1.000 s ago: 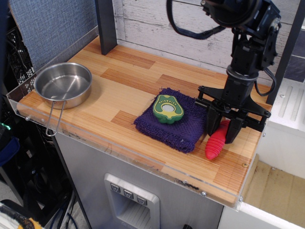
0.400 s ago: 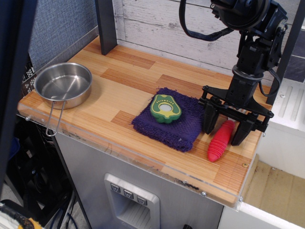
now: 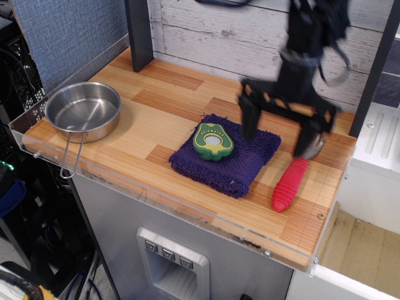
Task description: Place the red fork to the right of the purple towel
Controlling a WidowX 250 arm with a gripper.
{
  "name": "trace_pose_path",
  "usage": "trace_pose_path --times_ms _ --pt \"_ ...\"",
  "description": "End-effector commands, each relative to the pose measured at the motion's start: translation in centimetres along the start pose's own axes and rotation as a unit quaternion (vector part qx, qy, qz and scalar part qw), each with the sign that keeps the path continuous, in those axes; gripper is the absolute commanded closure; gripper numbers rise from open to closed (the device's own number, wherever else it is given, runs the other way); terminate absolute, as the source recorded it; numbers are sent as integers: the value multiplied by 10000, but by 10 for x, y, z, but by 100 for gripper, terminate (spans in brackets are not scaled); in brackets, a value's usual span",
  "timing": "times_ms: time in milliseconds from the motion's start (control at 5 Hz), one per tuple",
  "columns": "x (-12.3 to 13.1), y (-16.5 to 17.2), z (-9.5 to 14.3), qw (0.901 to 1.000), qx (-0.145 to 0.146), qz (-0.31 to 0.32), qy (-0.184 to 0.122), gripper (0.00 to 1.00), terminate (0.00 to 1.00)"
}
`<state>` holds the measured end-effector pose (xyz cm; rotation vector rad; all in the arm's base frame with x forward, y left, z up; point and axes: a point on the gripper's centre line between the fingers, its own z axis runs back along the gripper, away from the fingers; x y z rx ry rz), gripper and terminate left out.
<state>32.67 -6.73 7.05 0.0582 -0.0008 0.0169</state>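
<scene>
- The red fork (image 3: 289, 184) lies on the wooden table (image 3: 169, 106), just right of the purple towel (image 3: 226, 155) — an avocado toy (image 3: 212, 141) sits on the cloth.
- The gripper (image 3: 279, 126) hangs spread wide above them, blurred.
- A steel bowl (image 3: 82, 110) stands far left.

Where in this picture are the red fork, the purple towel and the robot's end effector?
red fork (image 3: 288, 185): the only camera view, middle of its ribbed red handle.
purple towel (image 3: 240, 164): same view, bare shaggy cloth right of the toy.
end effector (image 3: 279, 128): same view, midway between its two spread black fingers.
</scene>
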Motion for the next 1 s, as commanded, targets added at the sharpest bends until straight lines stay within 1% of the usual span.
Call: trace_pose_path --times_ms 0,200,400,600,800 --pt "-8 43 67 9968 -134 392 -679 0 0" --pt "-6 56 74 9968 -200 391 -665 0 0" --pt "1 65 75 9991 -274 -246 -231 0 0" --pt "1 65 75 9991 -274 -246 -231 0 0" --pt "1 65 75 9991 -274 -246 -231 0 100"
